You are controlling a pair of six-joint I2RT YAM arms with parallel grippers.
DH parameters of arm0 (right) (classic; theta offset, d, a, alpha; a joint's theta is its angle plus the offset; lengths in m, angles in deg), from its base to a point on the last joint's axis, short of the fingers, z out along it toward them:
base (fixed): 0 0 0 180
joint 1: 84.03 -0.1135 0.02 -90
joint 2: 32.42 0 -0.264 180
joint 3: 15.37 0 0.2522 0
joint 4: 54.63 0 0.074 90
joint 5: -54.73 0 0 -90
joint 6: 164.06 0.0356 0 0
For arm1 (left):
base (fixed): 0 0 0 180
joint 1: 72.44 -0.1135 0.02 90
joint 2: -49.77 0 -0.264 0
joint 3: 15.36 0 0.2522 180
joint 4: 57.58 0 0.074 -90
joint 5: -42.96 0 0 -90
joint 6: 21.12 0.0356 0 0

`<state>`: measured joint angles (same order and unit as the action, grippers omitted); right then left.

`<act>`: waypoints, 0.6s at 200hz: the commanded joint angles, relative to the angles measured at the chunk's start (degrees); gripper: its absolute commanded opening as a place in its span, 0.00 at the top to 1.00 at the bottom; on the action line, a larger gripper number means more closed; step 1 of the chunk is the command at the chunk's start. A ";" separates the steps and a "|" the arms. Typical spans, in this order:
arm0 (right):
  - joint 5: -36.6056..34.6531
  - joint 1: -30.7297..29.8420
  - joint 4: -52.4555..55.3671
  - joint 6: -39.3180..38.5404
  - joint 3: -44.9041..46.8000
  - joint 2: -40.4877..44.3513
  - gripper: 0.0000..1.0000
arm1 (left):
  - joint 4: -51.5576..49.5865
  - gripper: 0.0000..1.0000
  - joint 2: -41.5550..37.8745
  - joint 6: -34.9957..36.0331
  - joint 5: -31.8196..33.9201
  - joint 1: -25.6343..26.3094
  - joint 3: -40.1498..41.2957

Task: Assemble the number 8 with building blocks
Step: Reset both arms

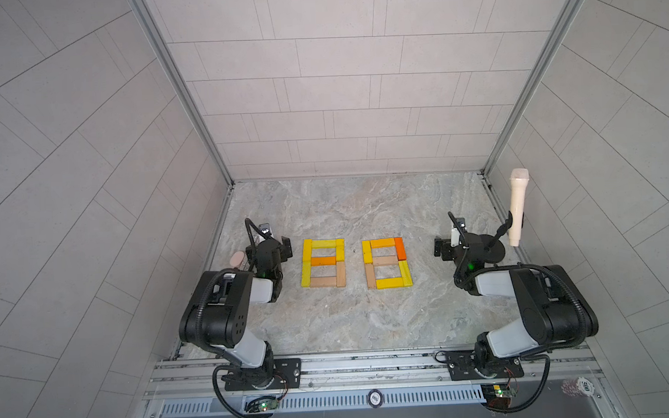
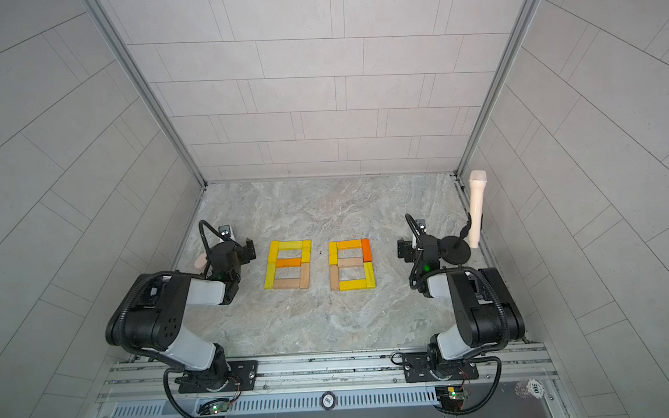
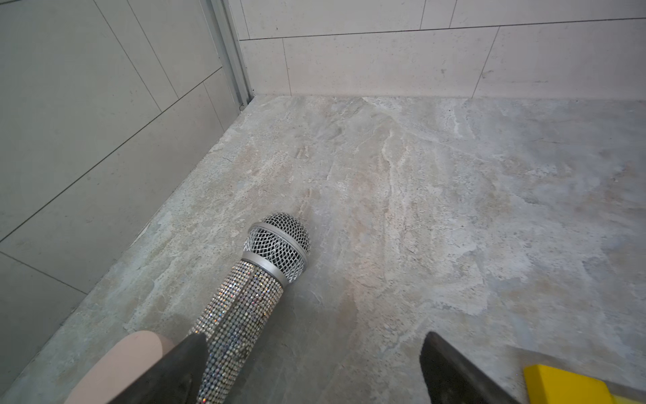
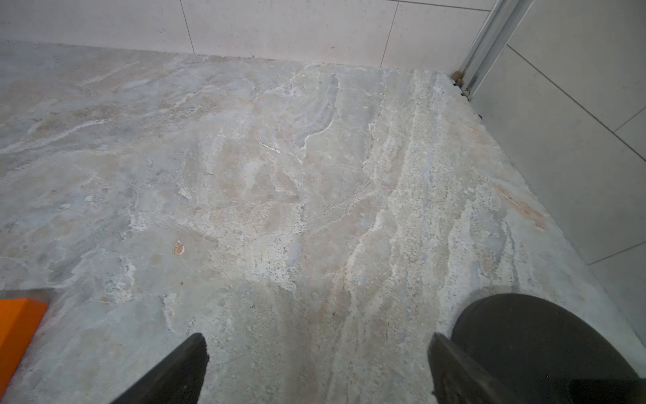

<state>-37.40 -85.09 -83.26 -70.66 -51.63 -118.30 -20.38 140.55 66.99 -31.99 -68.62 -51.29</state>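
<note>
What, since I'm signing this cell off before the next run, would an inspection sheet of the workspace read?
Surface: marbled tabletop, blocks laid at its middle.
Job's things: building blocks lie flat as two closed figure eights side by side, seven bars each; none loose.
Clutter: glittery microphone lying near the left wall, pink oval object beside it; cream microphone held in a black stand by the right wall.
End effectors: left end effector open, empty; right end effector open, empty; both outside the figures.
Cables: black conduit along each arm, off the blocks.
Surroundings: grey tiled walls on three sides; metal rail in front.
</note>
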 commanded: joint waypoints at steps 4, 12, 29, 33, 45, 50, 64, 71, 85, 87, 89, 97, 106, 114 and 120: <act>1.69 0.32 0.06 -1.91 -1.53 -0.47 0.00 | 0.85 0.00 0.08 1.53 -3.18 -0.58 -0.94; 1.69 0.29 0.04 -2.04 -1.50 -0.35 0.00 | 0.99 0.00 0.03 1.54 -3.14 -0.63 -0.82; 1.61 0.20 -0.04 -2.01 -1.45 -0.33 0.00 | 1.25 0.00 0.01 1.60 -3.10 -0.62 -0.68; 1.60 0.18 0.02 -2.02 -1.49 -0.33 0.00 | 1.30 0.00 0.01 1.63 -3.10 -0.64 -0.68; 1.60 0.18 0.01 -2.05 -1.47 -0.33 0.00 | 1.32 0.00 0.01 1.58 -3.12 -0.64 -0.68; 1.60 0.23 -0.01 -2.01 -1.49 -0.33 0.00 | 1.24 0.00 0.01 1.60 -3.14 -0.64 -0.68; 1.60 0.18 -0.02 -2.07 -1.49 -0.40 0.00 | 1.25 0.00 0.01 1.59 -3.09 -0.58 -0.68; 1.52 0.18 0.03 -2.00 -1.45 -0.35 0.00 | 1.24 0.00 0.07 1.63 -3.05 -0.53 -0.76; -0.01 0.12 -0.27 -1.31 -1.32 -0.25 0.00 | 1.18 0.00 0.01 1.54 -3.05 -0.59 -0.70; -1.08 0.10 -0.29 -0.72 -1.27 -0.25 0.00 | 1.27 0.00 0.01 1.54 -3.00 -0.59 -0.68; -2.32 0.14 -0.14 -0.12 -1.33 -0.29 0.00 | 1.30 0.00 0.01 1.54 -2.87 -0.61 -0.68; -6.06 0.16 0.14 1.32 -1.42 -0.18 0.00 | 1.38 0.00 0.09 1.38 -1.75 -0.63 -0.68; -6.68 -0.16 0.18 1.13 -1.48 -0.27 0.00 | 1.52 0.00 0.08 0.72 -0.02 -0.57 -0.61; -8.26 -0.98 0.73 0.78 -1.87 -0.37 0.00 | 1.68 0.00 0.13 0.69 0.02 -0.65 -0.59; -9.40 -1.64 0.89 0.39 -2.16 -0.63 0.00 | 1.64 0.00 0.17 0.70 0.00 -0.60 -0.59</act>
<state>-40.81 -85.31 -83.02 -70.18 -52.70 -118.30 -20.33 140.55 67.39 -33.83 -68.84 -51.29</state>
